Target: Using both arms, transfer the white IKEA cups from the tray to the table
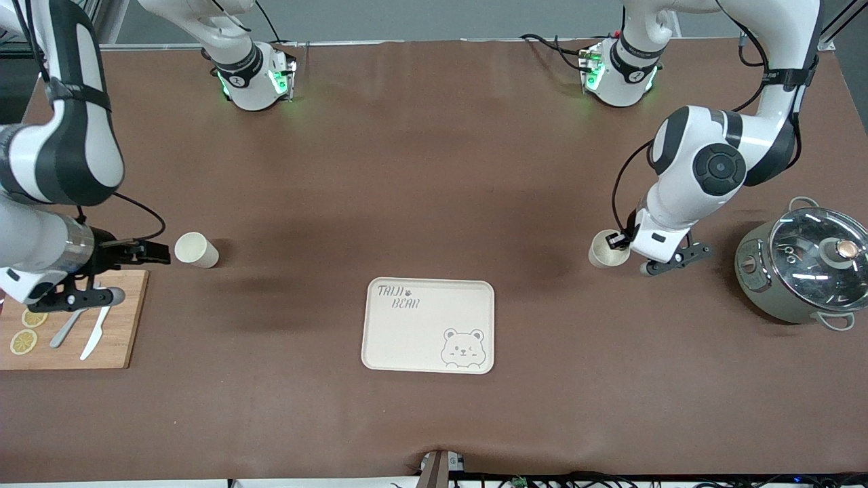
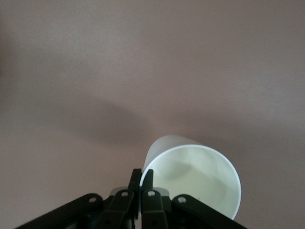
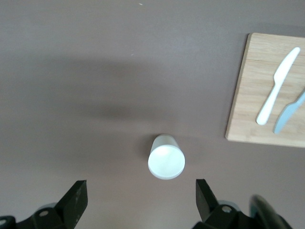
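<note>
One white IKEA cup (image 1: 196, 249) stands on the brown table near the right arm's end; in the right wrist view this cup (image 3: 166, 162) lies just ahead of the fingers, not between them. My right gripper (image 1: 154, 252) (image 3: 140, 191) hovers beside it, open and empty. The other white cup (image 1: 607, 249) (image 2: 195, 179) is toward the left arm's end. My left gripper (image 1: 620, 240) (image 2: 141, 174) is shut on its rim, one finger inside the wall and one outside. Whether this cup rests on the table I cannot tell.
A cream bear-print tray (image 1: 420, 339) lies in the middle, nearer the front camera than both cups. A wooden board (image 1: 122, 332) with cutlery and lemon slices sits under the right wrist. A lidded grey pot (image 1: 803, 268) stands beside the left gripper.
</note>
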Robot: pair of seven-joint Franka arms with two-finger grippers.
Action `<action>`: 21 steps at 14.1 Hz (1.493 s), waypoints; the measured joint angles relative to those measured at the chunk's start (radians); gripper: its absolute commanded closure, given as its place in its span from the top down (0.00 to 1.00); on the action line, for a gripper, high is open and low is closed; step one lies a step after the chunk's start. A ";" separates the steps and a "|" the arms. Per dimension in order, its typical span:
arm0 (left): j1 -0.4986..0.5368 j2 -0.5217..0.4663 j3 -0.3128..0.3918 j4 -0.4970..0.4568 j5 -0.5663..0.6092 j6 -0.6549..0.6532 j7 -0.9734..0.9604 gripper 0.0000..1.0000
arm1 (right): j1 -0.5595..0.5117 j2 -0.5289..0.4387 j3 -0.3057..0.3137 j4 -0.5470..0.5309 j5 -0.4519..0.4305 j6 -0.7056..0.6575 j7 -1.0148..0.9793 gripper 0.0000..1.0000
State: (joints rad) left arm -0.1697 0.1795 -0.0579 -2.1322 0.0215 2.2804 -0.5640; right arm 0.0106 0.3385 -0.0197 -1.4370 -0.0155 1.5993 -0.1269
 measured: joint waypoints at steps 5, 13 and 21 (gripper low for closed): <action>0.037 0.015 0.000 -0.076 0.000 0.055 0.066 0.00 | 0.025 -0.039 0.001 0.190 0.000 -0.171 0.000 1.00; 0.145 0.106 -0.002 -0.075 0.000 0.157 0.213 0.23 | 0.023 -0.220 -0.011 0.163 -0.006 -0.287 0.000 1.00; 0.143 0.093 -0.025 -0.008 0.000 0.162 0.210 1.00 | 0.024 -0.320 -0.009 -0.004 -0.004 -0.207 -0.002 1.00</action>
State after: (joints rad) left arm -0.0269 0.2725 -0.0831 -2.1401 0.0215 2.4427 -0.3542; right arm 0.0345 0.0185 -0.0292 -1.4411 -0.0199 1.3922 -0.1284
